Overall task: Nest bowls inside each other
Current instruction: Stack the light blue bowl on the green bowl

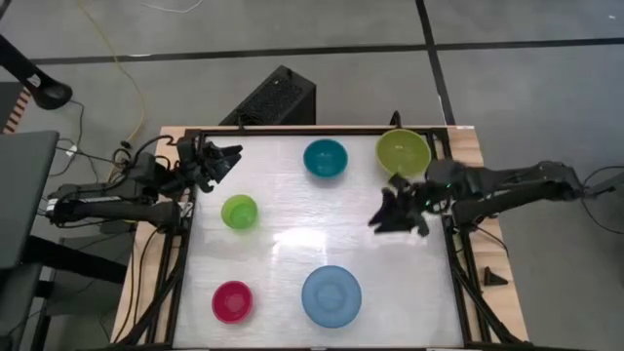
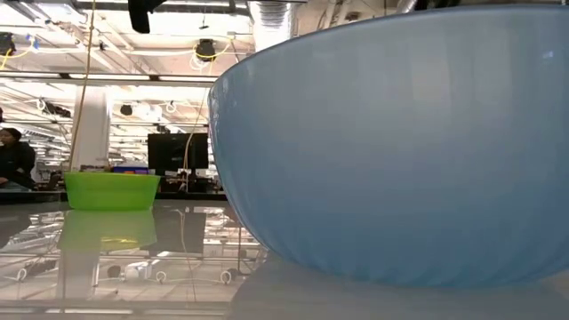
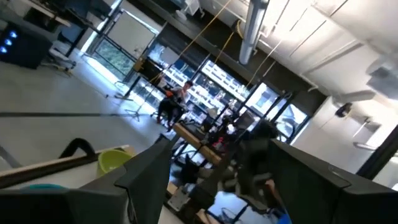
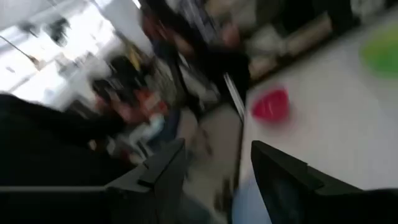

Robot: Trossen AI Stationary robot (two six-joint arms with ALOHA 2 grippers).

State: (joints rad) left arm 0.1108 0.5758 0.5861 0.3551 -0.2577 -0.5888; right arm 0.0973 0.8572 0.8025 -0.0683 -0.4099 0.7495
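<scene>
Five bowls stand apart on the white table point(image 1: 292, 244), each on its base. The teal bowl point(image 1: 325, 158) and the large olive-green bowl point(image 1: 403, 152) are at the far side. The small lime-green bowl point(image 1: 239, 212) is at centre left. The magenta bowl point(image 1: 233, 302) and the light blue bowl point(image 1: 331, 295) are near the front edge. My left gripper point(image 1: 232, 154) hangs open over the far left corner, above the table. My right gripper point(image 1: 382, 216) is open in the air right of centre, below the olive-green bowl in the high view. Neither holds anything.
A black frame point(image 1: 185, 253) borders the table on its left, far and right sides. A black box point(image 1: 276, 97) sits on the floor beyond the far edge. The wide middle of the table between the bowls is bare. A person point(image 2: 13, 160) sits far off in the room.
</scene>
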